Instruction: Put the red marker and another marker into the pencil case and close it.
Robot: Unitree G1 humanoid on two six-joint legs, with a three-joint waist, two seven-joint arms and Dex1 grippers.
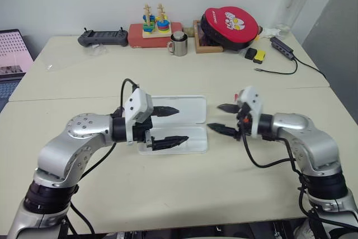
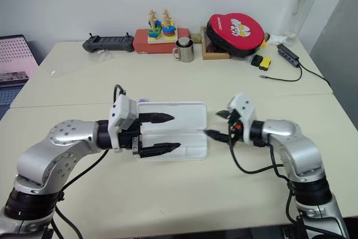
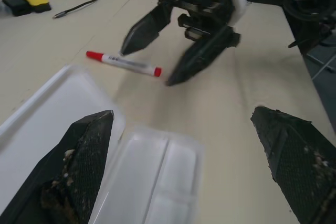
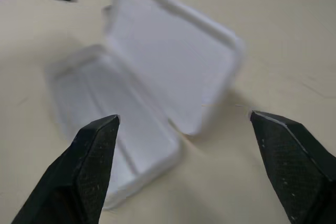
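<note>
Plastic is the whole story here: the pencil case (image 1: 184, 117) is a flat white box with rounded corners, lying open on the surface (image 1: 168, 177) between our two arms, its lid folded back on the hinge. We judge it light and smooth, so it will likely skate across the surface if we push on it from one side only. The lid looks thin and springy; closing it calls for pressure near the free long edge, away from the hinge, while the other claw steadies the tray.

Our left claw (image 1: 168, 126) hovers over the case with its fingers wide apart, holding nothing. Our right claw (image 1: 226, 118) sits just beside the case's right end, fingers also spread and empty.

The red marker (image 3: 124, 63) lies flat on the surface near the right claw, outside the case, seen from the left wrist. It is a slim white barrel with red at both ends, stiff and light, round enough to roll. We would take it across the middle of the barrel, fingers square to its length, so it neither pivots nor slips out.

A sliver of lavender shows at the case's far left corner in the right eye view; we cannot tell whether that is the other marker.
</note>
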